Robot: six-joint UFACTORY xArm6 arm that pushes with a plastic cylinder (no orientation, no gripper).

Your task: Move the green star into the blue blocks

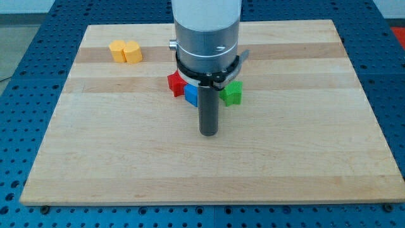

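The green star (231, 92) lies on the wooden board (126, 158) just right of the arm's rod. A blue block (191, 95) shows at the rod's left, partly hidden behind it, its shape unclear. A red block (175, 83) touches the blue block's upper left. My tip (209, 133) rests on the board below the blue block and the green star, a short way towards the view's bottom, touching neither. The arm's body hides the area behind these blocks.
Two yellow blocks (125, 52) sit together near the board's top left. The board lies on a blue perforated table (19, 76). The arm's grey body (207, 31) rises at top centre.
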